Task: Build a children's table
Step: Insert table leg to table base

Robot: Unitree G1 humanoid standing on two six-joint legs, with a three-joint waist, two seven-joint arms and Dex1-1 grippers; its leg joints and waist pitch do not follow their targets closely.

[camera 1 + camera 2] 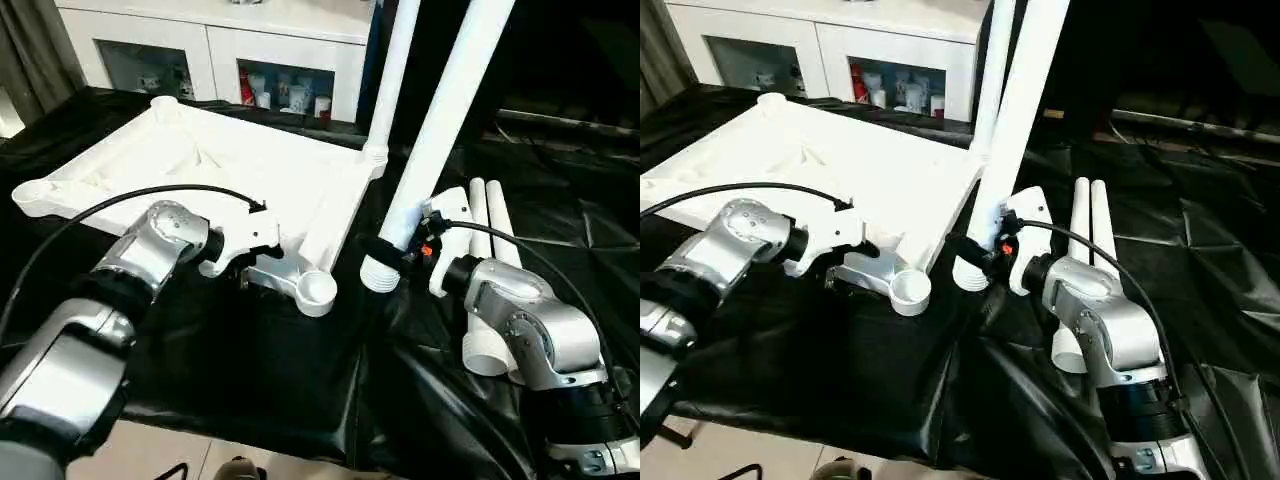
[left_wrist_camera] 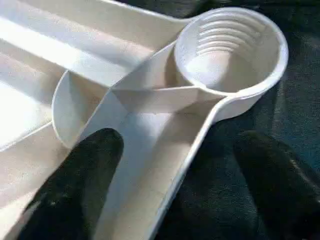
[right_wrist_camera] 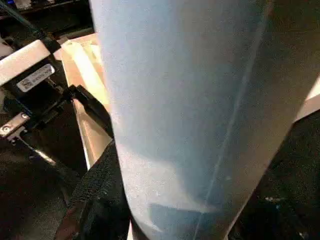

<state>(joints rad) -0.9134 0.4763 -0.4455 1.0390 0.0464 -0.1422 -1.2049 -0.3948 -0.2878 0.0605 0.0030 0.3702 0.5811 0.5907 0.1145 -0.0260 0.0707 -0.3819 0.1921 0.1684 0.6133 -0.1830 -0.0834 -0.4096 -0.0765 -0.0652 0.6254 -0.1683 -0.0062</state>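
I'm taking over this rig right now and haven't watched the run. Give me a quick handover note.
Left gripper: open, straddling the rim of the table top beside the near corner socket, which is empty.
Right gripper: shut on a leg, held tilted, threaded end down, near that socket.
Done: one leg stands in the far right corner.
Left: seat the held leg; two spare legs lie on the black cloth.

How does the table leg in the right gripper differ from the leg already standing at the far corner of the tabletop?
The held leg leans, its threaded end free above the black cloth; the fitted leg stands upright, seated in its corner socket. The right gripper clasps the held leg; nothing touches the fitted leg. Both are white and round.
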